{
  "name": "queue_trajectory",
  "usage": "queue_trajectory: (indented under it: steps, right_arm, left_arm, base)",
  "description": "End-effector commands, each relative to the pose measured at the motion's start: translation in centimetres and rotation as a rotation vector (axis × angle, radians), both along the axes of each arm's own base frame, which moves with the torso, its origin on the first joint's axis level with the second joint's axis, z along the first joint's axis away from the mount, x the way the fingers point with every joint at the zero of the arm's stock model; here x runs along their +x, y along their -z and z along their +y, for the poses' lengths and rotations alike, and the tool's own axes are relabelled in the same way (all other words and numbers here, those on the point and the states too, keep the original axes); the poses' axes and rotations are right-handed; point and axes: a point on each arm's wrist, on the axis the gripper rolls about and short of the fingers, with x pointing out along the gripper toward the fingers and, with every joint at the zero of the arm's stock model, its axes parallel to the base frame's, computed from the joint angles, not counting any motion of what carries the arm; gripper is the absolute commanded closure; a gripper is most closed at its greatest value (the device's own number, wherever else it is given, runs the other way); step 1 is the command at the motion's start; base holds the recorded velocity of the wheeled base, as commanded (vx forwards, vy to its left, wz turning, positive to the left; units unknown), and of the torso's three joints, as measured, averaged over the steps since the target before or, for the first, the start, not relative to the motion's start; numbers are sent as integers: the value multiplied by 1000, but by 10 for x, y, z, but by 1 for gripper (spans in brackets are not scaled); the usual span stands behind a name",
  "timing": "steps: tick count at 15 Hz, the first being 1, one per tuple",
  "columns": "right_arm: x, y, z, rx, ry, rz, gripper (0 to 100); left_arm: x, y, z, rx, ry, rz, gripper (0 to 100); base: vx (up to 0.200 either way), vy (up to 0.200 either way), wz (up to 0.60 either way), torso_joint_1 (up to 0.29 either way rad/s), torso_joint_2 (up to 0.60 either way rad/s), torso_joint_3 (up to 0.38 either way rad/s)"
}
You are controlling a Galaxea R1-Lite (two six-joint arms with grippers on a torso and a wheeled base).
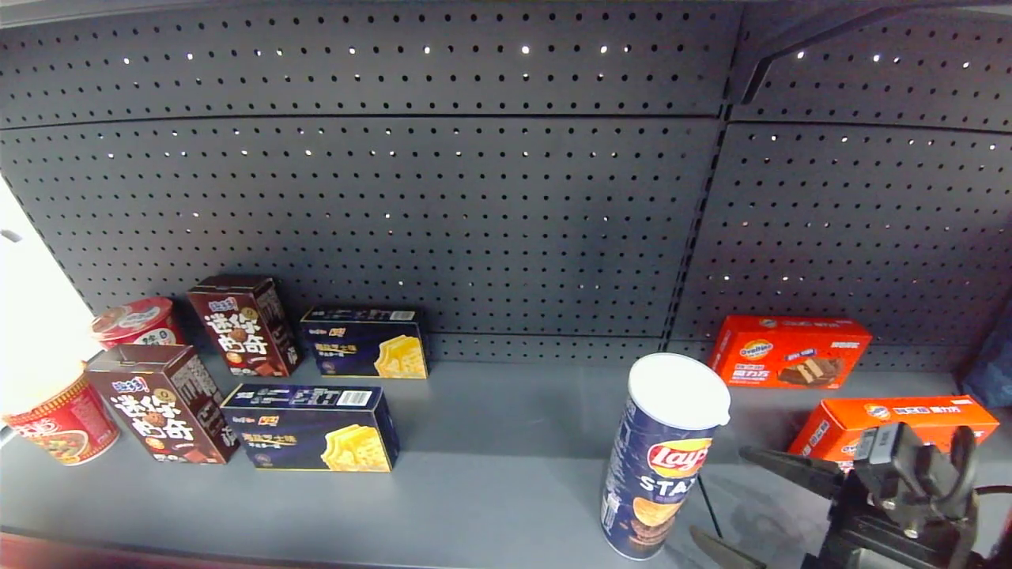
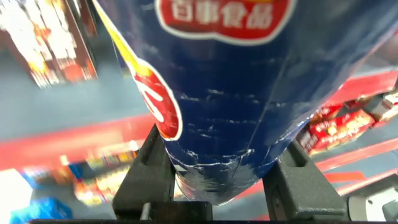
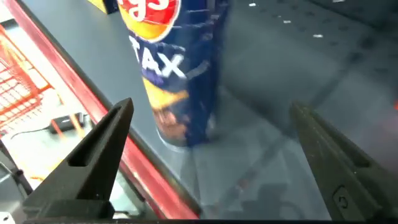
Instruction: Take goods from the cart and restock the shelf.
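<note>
A tall blue chip can [image 1: 662,458] with a white lid stands upright on the grey shelf [image 1: 506,442], near its front edge. My right gripper [image 1: 753,510] is open just to the right of it, both fingers pointing at the can and not touching it. From the right wrist the same can [image 3: 177,74] stands a little beyond the spread fingers [image 3: 93,165] of the right gripper [image 3: 211,111]. My left gripper [image 2: 221,149] is shut on another blue can [image 2: 249,81], which has a red logo, with one black finger on each side of the can's lower end.
On the shelf's left are two dark brown boxes [image 1: 162,403], two navy cracker boxes [image 1: 316,427] and red noodle cups [image 1: 59,427]. Two orange boxes [image 1: 787,352] lie at the right. A perforated panel [image 1: 474,197] backs the shelf. An orange wire cart [image 3: 18,68] stands below.
</note>
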Motion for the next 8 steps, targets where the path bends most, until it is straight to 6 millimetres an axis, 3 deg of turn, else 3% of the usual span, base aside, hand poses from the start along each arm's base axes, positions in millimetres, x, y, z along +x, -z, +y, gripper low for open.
queue_trajectory:
  steps: [1,3,4,6,8]
  right_arm:
    - [-38,-24,-33,20,83,-108,0]
    - [-71,-44,-53,12,165,-130,0]
    - [-77,-49,-58,9,180,-130,0]
    - [-103,-66,-81,15,262,-147,0]
    - [-120,-65,-96,21,422,-163,0]
  left_arm:
    - [3,-33,-1,14,18,-31,100]
    - [12,-74,-4,7,102,-39,100]
    - [16,-80,-5,8,119,-26,100]
    - [42,-95,-14,27,226,53,100]
    - [71,-106,-27,64,307,78,100]
  base:
    - [0,0,0,0,0,0]
    - [0,0,0,0,0,0]
    - [0,0,0,0,0,0]
    - [0,0,0,0,0,0]
    - [0,0,0,0,0,0]
